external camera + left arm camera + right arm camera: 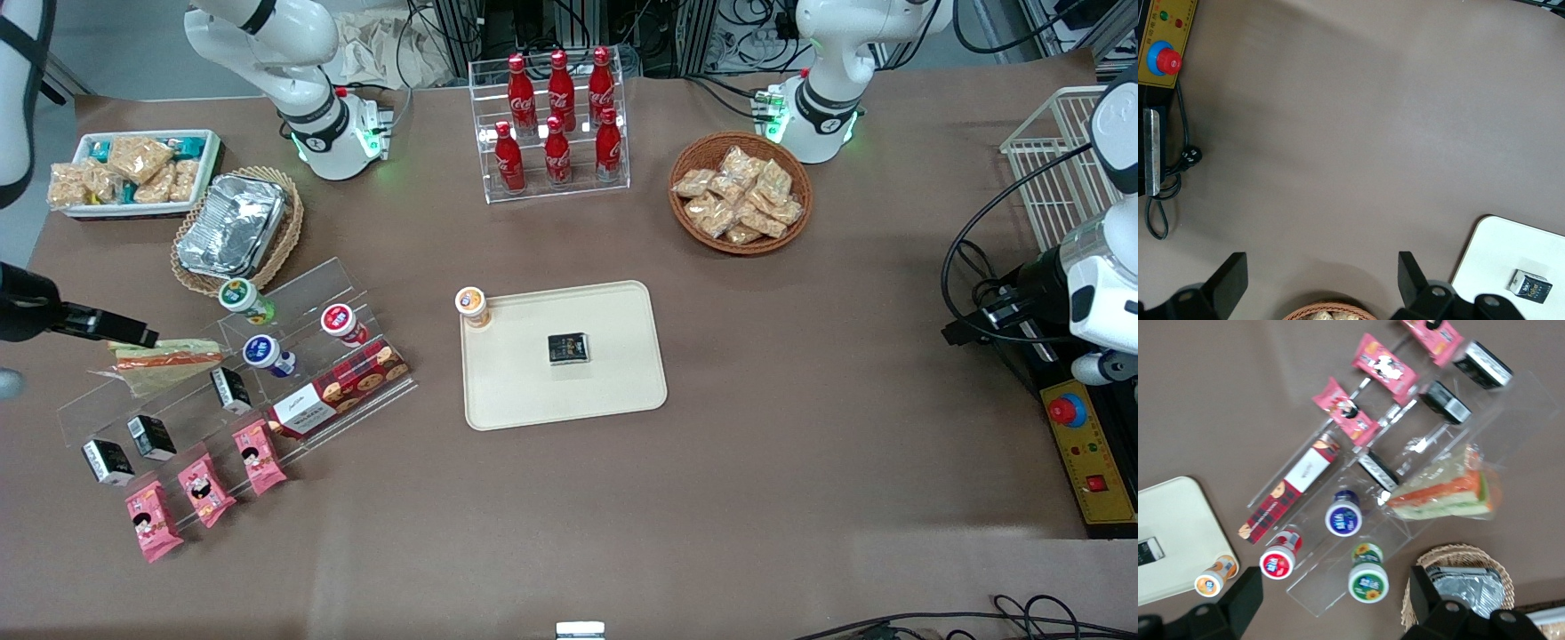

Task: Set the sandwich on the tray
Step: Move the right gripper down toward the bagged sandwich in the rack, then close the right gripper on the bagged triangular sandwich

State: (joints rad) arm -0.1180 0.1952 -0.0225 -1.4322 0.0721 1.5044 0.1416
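The sandwich, a wrapped wedge with orange and green layers, lies on the top step of a clear acrylic stand toward the working arm's end of the table. It also shows in the right wrist view. My gripper hangs open and empty above the stand, beside the sandwich and not touching it. In the right wrist view the gripper has its dark fingers spread wide over a green-lidded cup. The cream tray lies mid-table, with a small black box on it and an orange-lidded cup at its corner.
The stand also bears lidded cups, black boxes, a red cookie box and pink packets. A foil container in a basket and a white snack tray lie farther back. A cola rack and a snack basket stand near the arm bases.
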